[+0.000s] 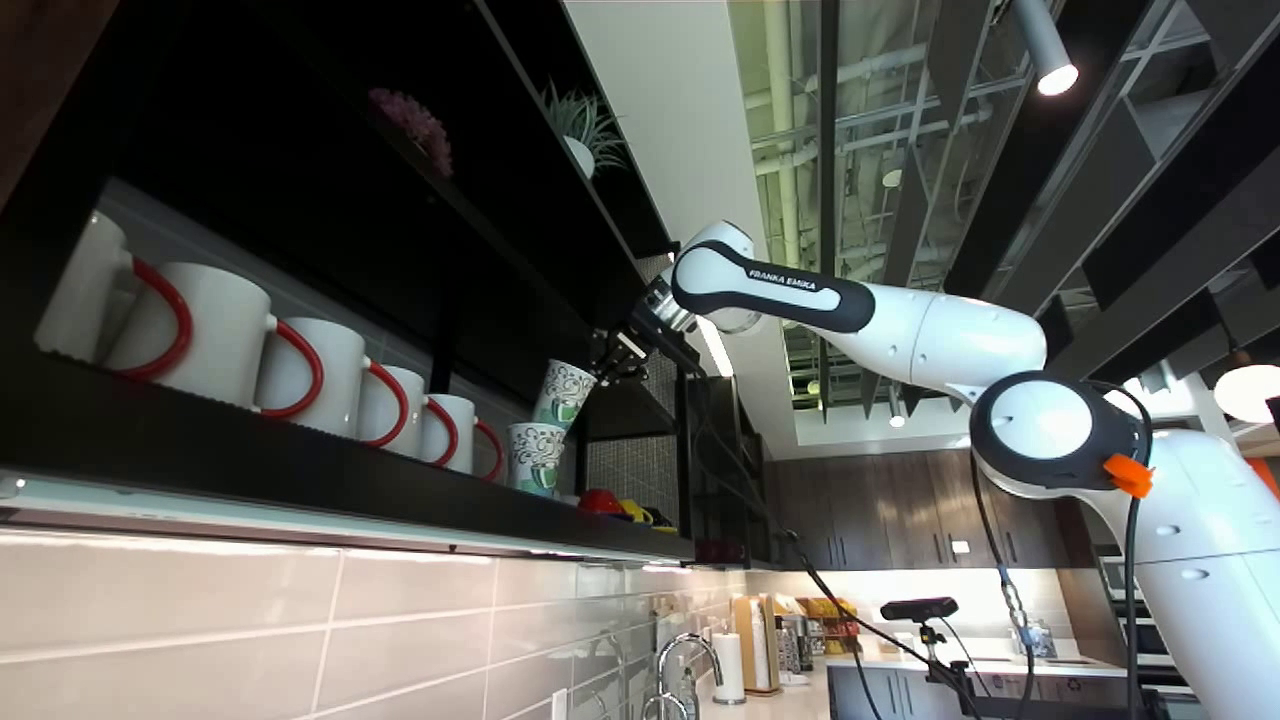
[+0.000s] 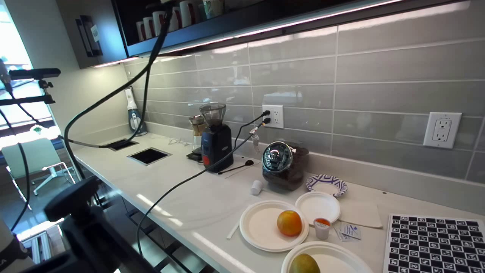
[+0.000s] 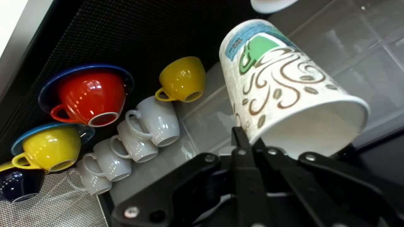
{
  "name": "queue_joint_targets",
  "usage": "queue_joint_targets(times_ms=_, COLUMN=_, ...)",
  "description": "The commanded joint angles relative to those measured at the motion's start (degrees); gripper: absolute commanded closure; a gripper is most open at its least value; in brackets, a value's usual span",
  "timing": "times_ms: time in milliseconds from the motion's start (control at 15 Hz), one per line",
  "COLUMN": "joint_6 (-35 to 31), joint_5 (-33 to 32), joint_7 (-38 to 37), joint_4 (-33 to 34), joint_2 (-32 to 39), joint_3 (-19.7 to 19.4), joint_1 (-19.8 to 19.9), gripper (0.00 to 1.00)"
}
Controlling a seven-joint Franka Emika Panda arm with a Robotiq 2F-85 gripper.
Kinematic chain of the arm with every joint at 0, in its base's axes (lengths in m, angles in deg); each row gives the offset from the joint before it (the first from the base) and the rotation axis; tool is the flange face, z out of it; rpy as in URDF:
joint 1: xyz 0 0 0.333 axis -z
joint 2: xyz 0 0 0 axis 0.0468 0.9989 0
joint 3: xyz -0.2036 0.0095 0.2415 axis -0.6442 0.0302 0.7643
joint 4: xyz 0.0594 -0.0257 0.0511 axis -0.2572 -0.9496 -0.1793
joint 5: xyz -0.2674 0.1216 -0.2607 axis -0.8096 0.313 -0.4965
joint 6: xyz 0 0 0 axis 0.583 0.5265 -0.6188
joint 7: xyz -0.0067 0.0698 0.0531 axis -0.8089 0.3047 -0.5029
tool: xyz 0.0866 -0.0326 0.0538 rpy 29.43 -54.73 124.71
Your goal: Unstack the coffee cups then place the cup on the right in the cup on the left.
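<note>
Up at the shelf (image 1: 300, 465), we've got the standing cup (image 1: 537, 457) upright, just past the far right end of the row of white mugs (image 1: 338, 375), and the held cup (image 3: 284, 72) tilted over it, mouth leaning right, base close by that rim; touching or apart, we can't tell. The fingers (image 3: 241, 138) are closed, pinching the wall at the rim, seemingly one inside the mouth, one outside. Separated, then, as we judge it: that base end shows bare. But no side-by-side pair, and no finished nest; whether this is the unstacking lift or the closing drop, we can't call. Lowering and letting go are left either way.

Over to the wrist view: it hands us the pinch and the open mouth, plus a red cup (image 3: 91, 94) and a yellow cup (image 3: 183, 77), but no clear sight of the standing cup. The orange (image 2: 289, 223) and grinder (image 2: 216, 146) on the worktop (image 2: 208, 201)? Only in an exterior view.
</note>
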Motion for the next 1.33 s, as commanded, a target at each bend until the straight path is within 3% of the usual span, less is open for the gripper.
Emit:
queue_joint_targets(times_ms=0, joint_6=-1.22, joint_5=0.66, joint_7=-0.36, joint_4=0.68, joint_2=0.16, joint_3=0.56, joint_1=-0.5, gripper=0.99)
queue_joint_targets(times_ms=533, joint_6=0.08, joint_5=2.76, joint_7=1.44, joint_4=0.64, joint_2=-0.65, joint_3=1.99, joint_1=-0.97, gripper=0.99)
queue_joint_targets(times_ms=1267, joint_6=7.22, joint_5=4.43, joint_7=3.58, joint_4=1.05, joint_2=-1.58, joint_3=2.44, joint_1=-0.93, gripper=0.99)
